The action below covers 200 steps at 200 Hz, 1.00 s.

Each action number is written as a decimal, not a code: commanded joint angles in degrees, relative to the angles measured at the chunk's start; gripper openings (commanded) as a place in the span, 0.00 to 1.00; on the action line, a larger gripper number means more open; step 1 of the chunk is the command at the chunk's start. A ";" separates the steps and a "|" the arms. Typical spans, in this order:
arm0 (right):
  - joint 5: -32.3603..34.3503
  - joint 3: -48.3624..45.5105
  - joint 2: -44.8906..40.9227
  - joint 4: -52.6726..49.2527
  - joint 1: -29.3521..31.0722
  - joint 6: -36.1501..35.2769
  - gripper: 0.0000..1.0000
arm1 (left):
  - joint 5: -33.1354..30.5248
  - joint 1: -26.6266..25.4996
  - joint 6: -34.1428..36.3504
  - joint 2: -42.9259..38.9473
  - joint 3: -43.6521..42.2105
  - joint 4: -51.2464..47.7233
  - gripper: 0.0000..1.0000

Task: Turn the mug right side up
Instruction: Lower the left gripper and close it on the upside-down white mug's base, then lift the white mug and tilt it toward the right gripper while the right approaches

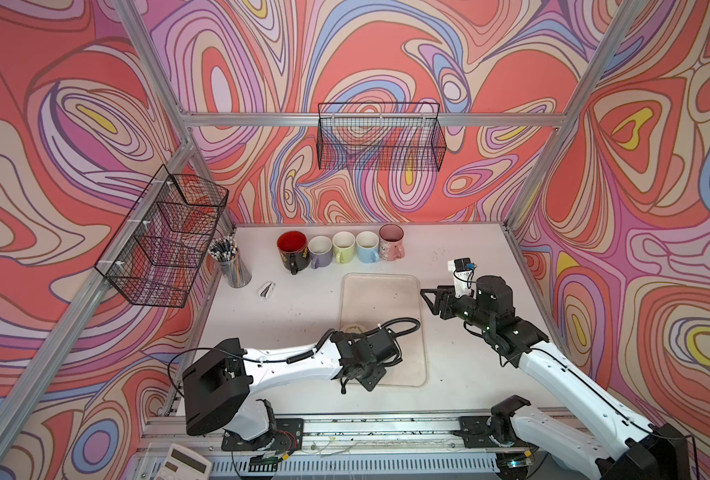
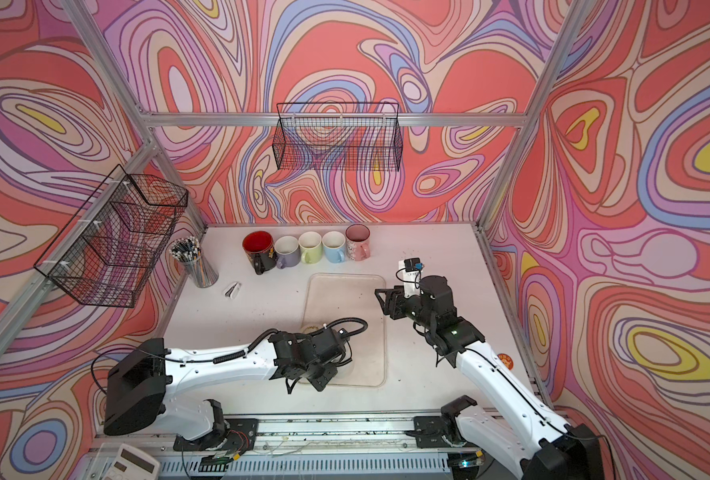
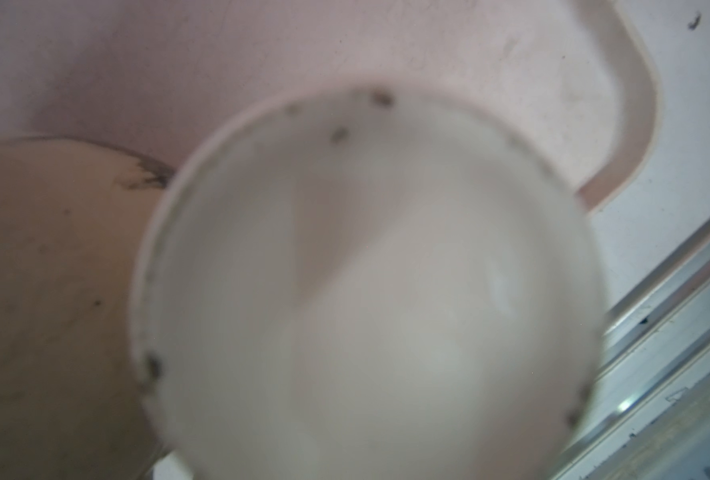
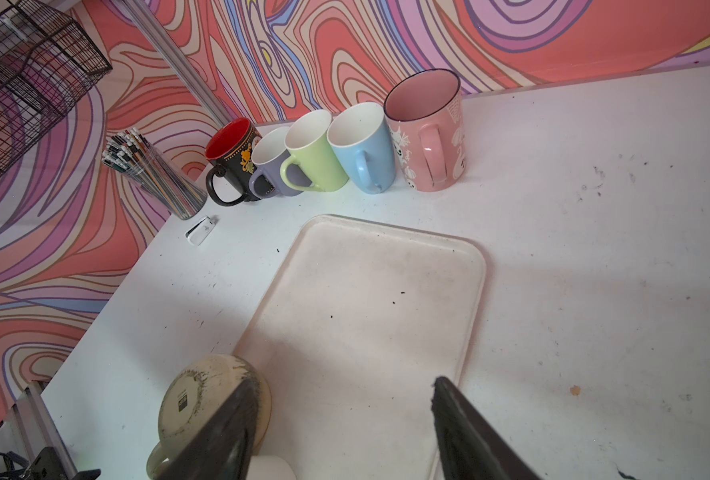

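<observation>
The mug stands base-up at the near left edge of the tray. Our left hand sits just beside it, presumably to grip; we cannot tell its opening. The right hand hovers wide and empty, giving room.

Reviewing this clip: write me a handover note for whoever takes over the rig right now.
left gripper: down over the tray's near left part. Its jaws are hidden, so open or shut cannot be told.
right gripper: open and empty, near the tray's right edge.
beige mug: base up at the left edge of the tray, by the left gripper.
five mugs: upright in a row at the back.
Left to do: turn the white mug over.
</observation>
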 commanded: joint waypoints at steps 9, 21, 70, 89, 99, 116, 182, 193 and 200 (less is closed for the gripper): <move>-0.15 1.06 -0.94 -0.66 -0.16 -0.67 0.68 | -0.61 0.39 0.89 0.14 2.44 -0.36 0.11; -0.10 0.73 -1.29 -0.74 -0.08 -0.59 0.69 | -0.90 0.39 1.16 -0.26 3.02 -0.78 0.07; -0.10 -0.47 -1.88 -0.88 -0.09 0.04 0.69 | -2.28 0.50 2.36 -3.64 5.16 -2.09 0.00; 0.64 -0.62 -1.30 -1.65 -0.12 0.77 0.69 | -2.38 1.30 2.85 -5.85 5.78 -2.29 0.00; 0.53 -0.76 -1.66 -1.79 -0.16 1.19 0.70 | -2.31 2.06 3.10 -7.39 5.97 -2.32 0.00; 0.47 -1.22 -3.10 -2.04 -0.87 1.85 0.71 | -1.21 4.17 3.52 -10.76 5.77 -1.76 0.00; -15.74 -6.66 -5.62 8.78 -3.94 6.97 0.76 | 15.05 20.89 0.61 -26.29 -1.54 11.31 0.00; -20.54 -8.03 -4.72 13.68 -3.95 8.36 0.75 | 18.25 23.44 -0.54 -28.02 -2.57 14.37 0.00; -23.40 -8.62 -3.74 16.47 -3.96 9.14 0.74 | 20.07 24.78 -1.36 -28.79 -3.22 16.43 0.00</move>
